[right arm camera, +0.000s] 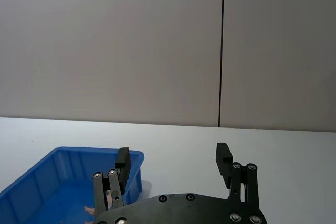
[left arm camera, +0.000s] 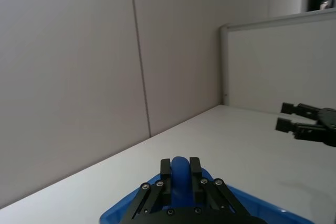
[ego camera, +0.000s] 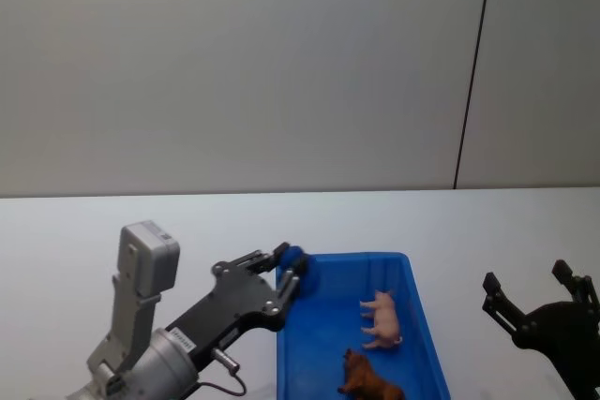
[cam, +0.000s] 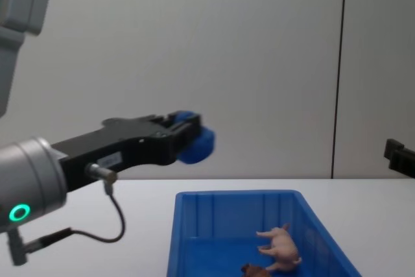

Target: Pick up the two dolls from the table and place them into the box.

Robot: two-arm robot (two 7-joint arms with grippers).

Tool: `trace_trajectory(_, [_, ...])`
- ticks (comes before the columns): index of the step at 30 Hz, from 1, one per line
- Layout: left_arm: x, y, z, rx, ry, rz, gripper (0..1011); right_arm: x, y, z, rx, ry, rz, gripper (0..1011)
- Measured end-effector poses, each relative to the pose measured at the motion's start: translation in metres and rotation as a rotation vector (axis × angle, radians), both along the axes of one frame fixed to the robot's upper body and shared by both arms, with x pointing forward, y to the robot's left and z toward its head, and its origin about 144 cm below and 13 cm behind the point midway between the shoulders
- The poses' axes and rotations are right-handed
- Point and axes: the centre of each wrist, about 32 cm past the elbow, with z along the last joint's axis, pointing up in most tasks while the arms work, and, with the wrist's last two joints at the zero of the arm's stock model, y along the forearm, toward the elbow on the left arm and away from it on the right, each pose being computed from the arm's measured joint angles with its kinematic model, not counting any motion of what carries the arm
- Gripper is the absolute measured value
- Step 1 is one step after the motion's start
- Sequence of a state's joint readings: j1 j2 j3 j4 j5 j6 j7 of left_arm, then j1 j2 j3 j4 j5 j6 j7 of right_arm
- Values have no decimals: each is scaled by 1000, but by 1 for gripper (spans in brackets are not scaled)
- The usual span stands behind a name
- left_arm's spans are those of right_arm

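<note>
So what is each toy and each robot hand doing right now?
blue doll: held in the air, above the box's far left corner.
left gripper: shut on the blue doll.
pink pig: lying inside the box.
brown doll: inside the box, near the pig.
box: on the table, open on top.
right gripper: open, empty, to the right of the box.

Plain grey wall panels (ego camera: 244,63) behind a white table (ego camera: 141,213).

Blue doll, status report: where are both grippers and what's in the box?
Left gripper shut on blue doll, above box far-left corner. Right gripper open, beside box. Pink pig, brown doll inside. Nothing blocking.
</note>
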State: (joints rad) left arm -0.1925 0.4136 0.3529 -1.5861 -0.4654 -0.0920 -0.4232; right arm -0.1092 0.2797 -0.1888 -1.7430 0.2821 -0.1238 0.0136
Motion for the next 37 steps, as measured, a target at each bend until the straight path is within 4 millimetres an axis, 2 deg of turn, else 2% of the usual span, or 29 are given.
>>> trace_trajectory(5, [7,-5,1,-8,-21,-65,310,0,0,0,0,0,0,1001])
trace_trajectory(7, [9,-7,2,-10,-27,-84,411,0,0,0,0,0,0,1001])
trace_trajectory(9, [12,-11,3,-12,-37,-112,446,0,0,0,0,0,0,1001])
trace_trajectory(10, [13,-11,3,-13,-40,-118,507,0,0,0,0,0,0,1001])
trace_trajectory(12, [14,-13,3,-13,-44,-130,547,0,0,0,0,0,0,1001])
trace_trajectory(13, [15,-14,4,-13,-48,-140,609,0,0,0,0,0,0,1001])
trace_trajectory(15, [16,-15,4,-13,-52,-149,652,0,0,0,0,0,0,1001])
trace_trajectory(16, [17,-16,4,-13,-54,-156,710,0,0,0,0,0,0,1001])
trace_trajectory(17, [18,-16,4,-13,-56,-160,710,0,0,0,0,0,0,1001])
trace_trajectory(24, [20,-19,5,-13,-65,-184,907,0,0,0,0,0,0,1001])
trace_trajectory(25, [21,-19,5,-12,-67,-188,959,0,0,0,0,0,0,1001])
trace_trajectory(28, [21,-20,5,-13,-68,-193,1001,0,0,0,0,0,0,1001])
trace_trajectory(37, [23,-21,6,-12,-73,-205,1002,0,0,0,0,0,0,1001])
